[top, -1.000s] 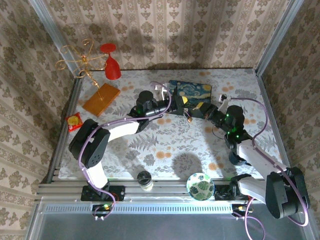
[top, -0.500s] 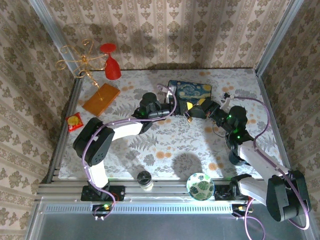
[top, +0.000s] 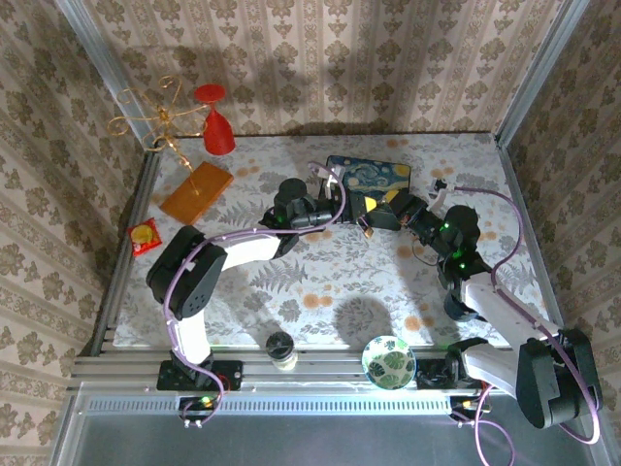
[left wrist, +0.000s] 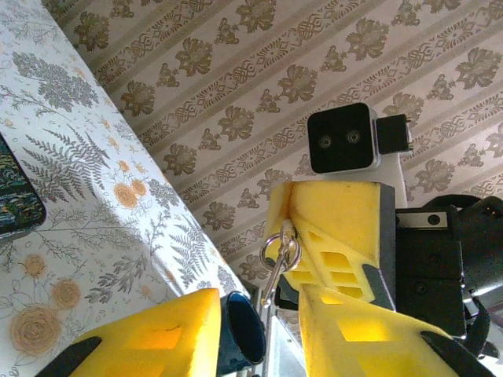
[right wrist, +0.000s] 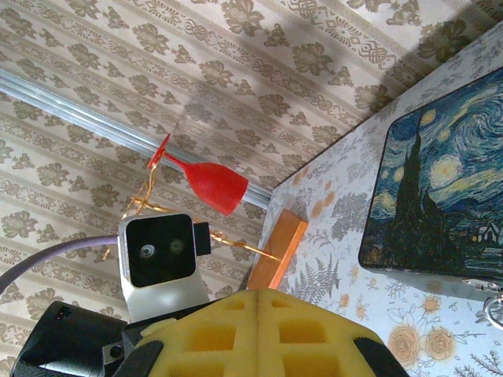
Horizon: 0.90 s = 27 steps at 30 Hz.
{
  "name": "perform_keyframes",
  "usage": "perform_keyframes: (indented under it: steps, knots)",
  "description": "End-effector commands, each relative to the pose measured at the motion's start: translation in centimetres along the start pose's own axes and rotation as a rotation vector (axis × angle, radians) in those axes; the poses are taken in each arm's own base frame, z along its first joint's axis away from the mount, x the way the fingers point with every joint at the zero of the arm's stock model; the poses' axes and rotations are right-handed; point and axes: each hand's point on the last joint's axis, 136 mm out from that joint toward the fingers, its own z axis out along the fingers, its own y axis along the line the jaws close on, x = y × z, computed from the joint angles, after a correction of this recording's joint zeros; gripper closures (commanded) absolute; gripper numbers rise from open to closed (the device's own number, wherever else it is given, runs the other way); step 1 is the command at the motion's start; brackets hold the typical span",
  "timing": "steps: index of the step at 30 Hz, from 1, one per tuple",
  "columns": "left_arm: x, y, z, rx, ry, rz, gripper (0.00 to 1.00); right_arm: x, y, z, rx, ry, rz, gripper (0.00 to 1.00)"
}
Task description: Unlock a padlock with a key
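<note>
My right gripper [left wrist: 295, 228] is shut on a small silvery ring [left wrist: 280, 250], and the slim key [left wrist: 272, 287] hangs from that ring. The yellow fingers of my left gripper [left wrist: 263, 314] are open, and the key's tip hangs in the gap between them without touching either. From above, the left gripper [top: 357, 206] and right gripper [top: 380, 214] meet tip to tip in front of the starry-night box [top: 374, 177], with the key [top: 367, 231] dangling below. The padlock is hidden. A small silvery loop [right wrist: 494, 309] by the box's corner is too cut off to name.
A red wine glass [top: 215, 131], a gold wire ornament [top: 150, 116] and a wooden block [top: 197, 192] stand at the back left. A dark jar [top: 280, 349] and a patterned bowl [top: 388, 359] sit at the near edge. A dark blue cup [left wrist: 244, 334] shows beside my left finger.
My left gripper has moved right, up to the right gripper's tips, and its fingers have narrowed. The right gripper has shifted slightly back, still shut on the key's ring.
</note>
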Motion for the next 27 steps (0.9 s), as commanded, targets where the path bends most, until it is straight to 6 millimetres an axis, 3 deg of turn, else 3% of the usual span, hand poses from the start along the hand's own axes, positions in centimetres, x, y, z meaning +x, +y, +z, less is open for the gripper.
perform_keyframes:
  steps: [1, 13, 20, 25, 27]
  knots:
    - [-0.55, -1.71, 0.72, 0.072, -0.002, 0.028, 0.70, 0.06, 0.96, 0.09, -0.038, 0.008, 0.000, 1.00]
    - [-0.81, -1.57, 1.10, 0.087, -0.004, 0.015, 0.76, 0.39, 0.67, 0.40, -0.037, 0.018, 0.007, 1.00]
    - [-0.86, -1.56, 1.19, 0.094, -0.006, 0.007, 0.85, 0.72, 0.49, 0.47, -0.038, 0.023, 0.015, 1.00]
    - [-0.84, -1.55, 1.06, 0.091, -0.009, 0.006, 1.00, 0.69, 0.58, 0.41, -0.039, 0.020, 0.013, 1.00]
    - [-0.95, -1.58, 0.88, 0.090, -0.013, 0.009, 1.00, 0.74, 0.49, 0.35, -0.036, 0.021, 0.012, 1.00]
